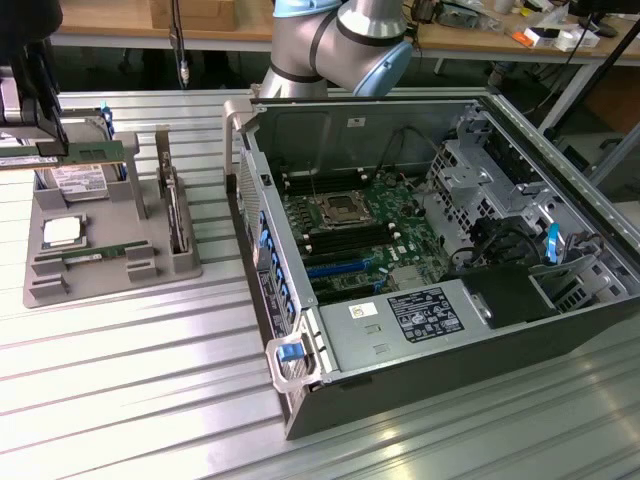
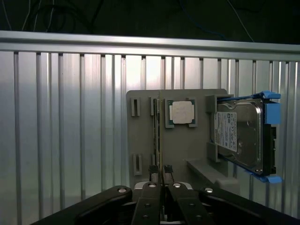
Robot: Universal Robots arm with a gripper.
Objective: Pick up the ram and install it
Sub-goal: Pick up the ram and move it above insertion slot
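One long, thin green circuit-board ram stick (image 1: 88, 152) is pinched edge-on in the closed black claw (image 2: 161, 182). The grey parts tray (image 2: 143, 136) lies beneath the claw. Advice: lift straight, grip firm, no twisting.

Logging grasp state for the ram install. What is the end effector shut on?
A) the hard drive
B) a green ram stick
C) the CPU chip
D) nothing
B: the end effector is shut on a thin green ram stick, held above the grey tray, where the CPU chip and the hard drive lie.
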